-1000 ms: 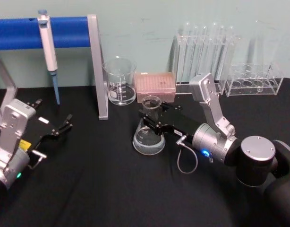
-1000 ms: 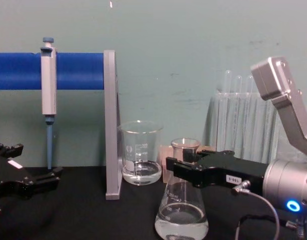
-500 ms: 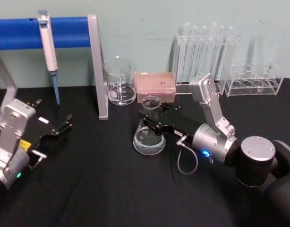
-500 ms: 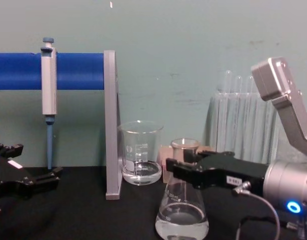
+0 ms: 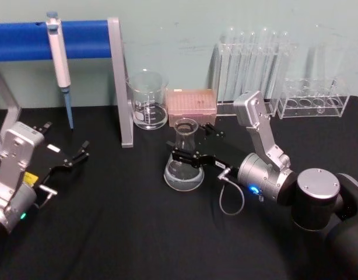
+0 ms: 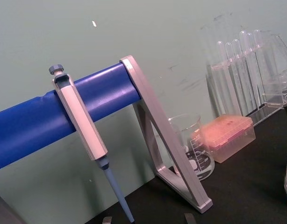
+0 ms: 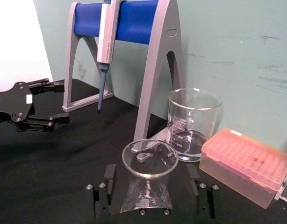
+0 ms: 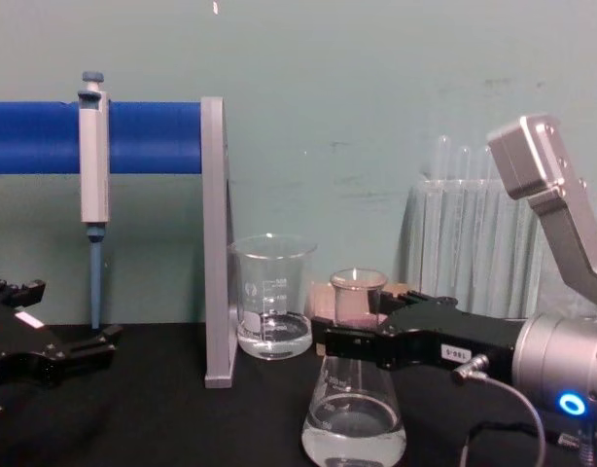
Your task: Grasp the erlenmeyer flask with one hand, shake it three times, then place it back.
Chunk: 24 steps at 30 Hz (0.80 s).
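Observation:
The erlenmeyer flask stands upright on the black table, clear glass with a little liquid in its wide base. My right gripper is open, and its two black fingers flank the flask's neck with a gap on each side. In the right wrist view the flask sits midway between the spread fingers. From the chest, the right gripper crosses in front of the neck. My left gripper rests open at the table's left side, far from the flask.
A glass beaker and a pink tip box stand just behind the flask. A pipette hangs on the blue-barred stand to the left. Test-tube racks line the back right.
My right gripper's fingers have spread apart from the flask's neck, letting it go. The flask stays standing in place. The left arm has not moved.

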Motion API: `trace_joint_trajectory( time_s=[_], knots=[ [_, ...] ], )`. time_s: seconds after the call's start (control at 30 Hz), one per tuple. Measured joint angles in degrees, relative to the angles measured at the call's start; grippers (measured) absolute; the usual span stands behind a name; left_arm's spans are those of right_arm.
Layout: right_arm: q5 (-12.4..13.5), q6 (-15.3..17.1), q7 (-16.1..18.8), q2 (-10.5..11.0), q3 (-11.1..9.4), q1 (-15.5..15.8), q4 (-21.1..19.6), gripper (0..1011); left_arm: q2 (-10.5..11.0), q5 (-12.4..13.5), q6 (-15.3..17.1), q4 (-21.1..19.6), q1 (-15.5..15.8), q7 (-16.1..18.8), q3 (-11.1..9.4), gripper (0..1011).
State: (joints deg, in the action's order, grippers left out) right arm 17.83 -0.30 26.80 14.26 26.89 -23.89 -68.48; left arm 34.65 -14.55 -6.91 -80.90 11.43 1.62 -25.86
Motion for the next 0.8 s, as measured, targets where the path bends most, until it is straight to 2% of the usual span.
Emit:
trace_joint_trajectory(
  time_s=[0.13,0.37,0.8],
  knots=[
    [0.0,-0.02,0.01,0.0,0.0,-0.01,0.0,1003,0.0,0.0,0.0,0.0,0.0,0.0,0.0,1001],
    [0.01,-0.05,0.11,0.04,-0.01,0.0,-0.08,1003,0.0,0.0,0.0,0.0,0.0,0.0,0.0,1001],
    [1.6,1.14,1.41,3.92,-1.15,3.6,-5.43,1003,0.0,0.0,0.0,0.0,0.0,0.0,0.0,1001]
  ],
)
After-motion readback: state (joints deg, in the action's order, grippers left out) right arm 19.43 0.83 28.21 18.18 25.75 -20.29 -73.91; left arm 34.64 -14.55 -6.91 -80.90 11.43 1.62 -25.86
